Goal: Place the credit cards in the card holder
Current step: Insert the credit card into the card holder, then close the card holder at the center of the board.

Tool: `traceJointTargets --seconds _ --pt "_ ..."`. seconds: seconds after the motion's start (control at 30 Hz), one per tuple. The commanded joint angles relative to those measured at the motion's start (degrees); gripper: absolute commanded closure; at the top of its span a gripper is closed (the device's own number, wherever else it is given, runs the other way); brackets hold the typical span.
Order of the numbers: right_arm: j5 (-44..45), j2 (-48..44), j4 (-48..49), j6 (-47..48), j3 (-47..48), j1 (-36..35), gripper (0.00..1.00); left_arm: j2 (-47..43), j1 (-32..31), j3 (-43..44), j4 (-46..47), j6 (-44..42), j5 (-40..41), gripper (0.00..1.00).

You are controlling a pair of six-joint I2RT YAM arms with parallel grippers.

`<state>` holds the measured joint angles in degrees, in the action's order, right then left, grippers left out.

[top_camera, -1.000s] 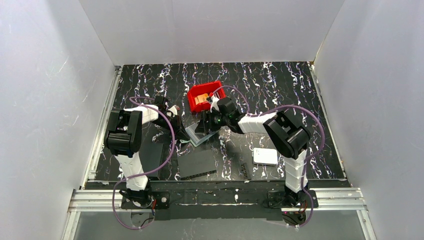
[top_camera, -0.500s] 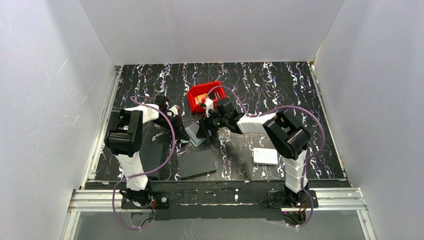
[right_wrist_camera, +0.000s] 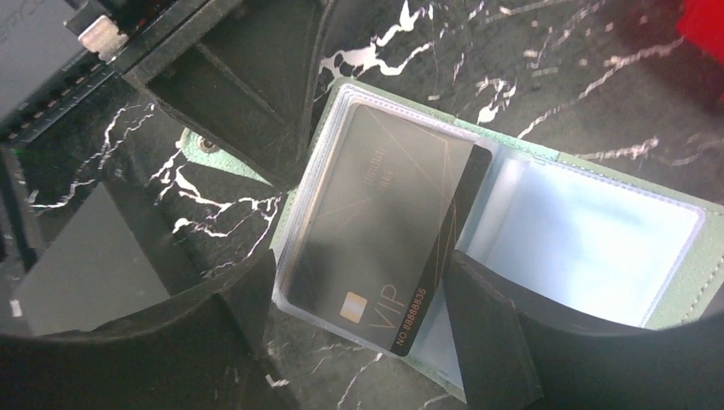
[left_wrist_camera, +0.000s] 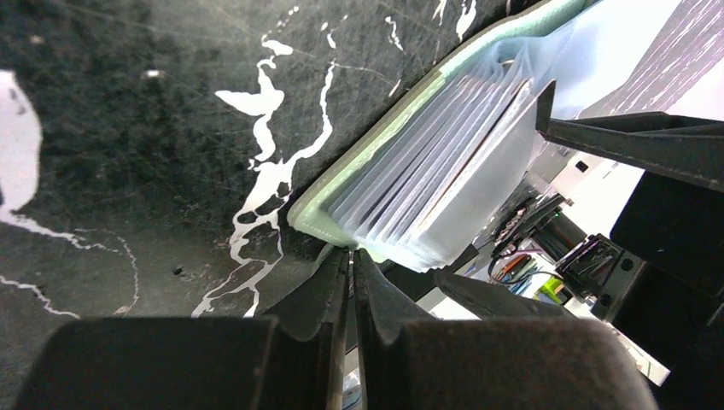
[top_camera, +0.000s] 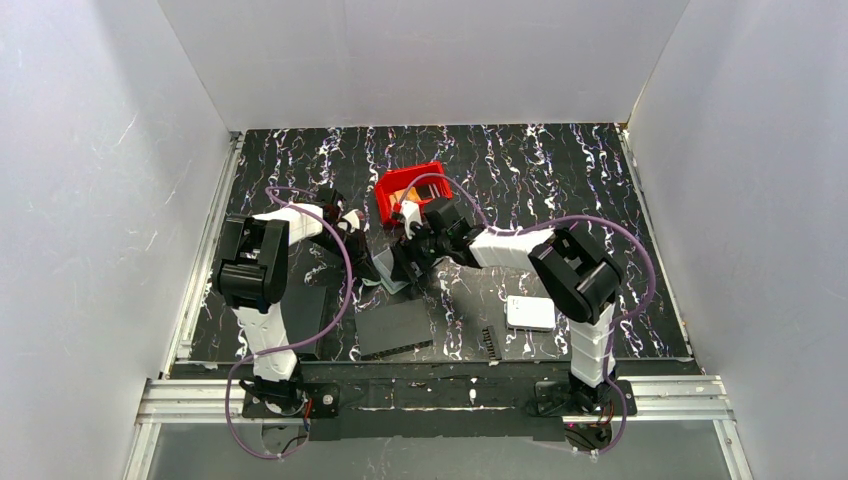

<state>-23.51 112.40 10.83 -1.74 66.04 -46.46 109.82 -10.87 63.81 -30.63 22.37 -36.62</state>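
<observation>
The right gripper (right_wrist_camera: pixel 359 286) stands with its jaws apart, one finger on each side of a dark credit card (right_wrist_camera: pixel 367 222) printed "VIP". No finger visibly presses on the card. The card lies under the translucent left-hand pocket of the open card holder (right_wrist_camera: pixel 683 290), with its stripe edge and one lower corner still poking out toward the empty right-hand pocket. In the last second the top view shows this gripper turning over the holder and shifting only a little. The card seems to have been pushed most of the way in and let go, though it is not yet fully seated. The left gripper (left_wrist_camera: pixel 350 256) has its fingers together, tips at the holder's near corner under the fanned pockets, and it has hardly moved. Whether it nips the cover cannot be told. The right arm reaches from its raised elbow leftward, wrist tipped down over the holder, and the left forearm lies low, pointing inward. The red bin (top_camera: pixel 400 180) sits just behind on the marbled table (top_camera: pixel 560 170).
</observation>
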Motion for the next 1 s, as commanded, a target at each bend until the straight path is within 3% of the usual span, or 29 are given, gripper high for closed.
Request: traceJointTargets --seconds 0.0,0.13,0.43,0.57,0.73,0.97 --pt "-0.95 -5.33 -10.39 -8.99 2.51 0.99 0.17 0.67 -1.43 0.53 1.29 -2.35 0.71 0.95" --pt "4.49 -9.61 -17.36 -12.03 1.49 3.99 0.08 1.45 -1.43 -0.63 1.25 -3.03 0.69 0.96" --pt "-3.58 -11.71 -5.06 -23.18 -8.92 17.61 0.07 2.47 -1.43 0.60 0.66 -3.65 -0.08 0.96" --pt "-11.20 -8.02 7.82 -31.07 -14.31 21.64 0.13 2.77 -1.54 0.79 0.75 -3.56 -0.37 0.96" --pt "-16.39 -1.85 20.16 -37.79 -15.83 22.55 0.26 2.64 -1.69 0.64 0.84 -3.56 -0.47 0.97" --pt "-21.71 6.89 50.96 -58.22 -20.62 22.40 0.51 2.37 -1.85 1.11 0.76 -3.54 -0.73 0.97"
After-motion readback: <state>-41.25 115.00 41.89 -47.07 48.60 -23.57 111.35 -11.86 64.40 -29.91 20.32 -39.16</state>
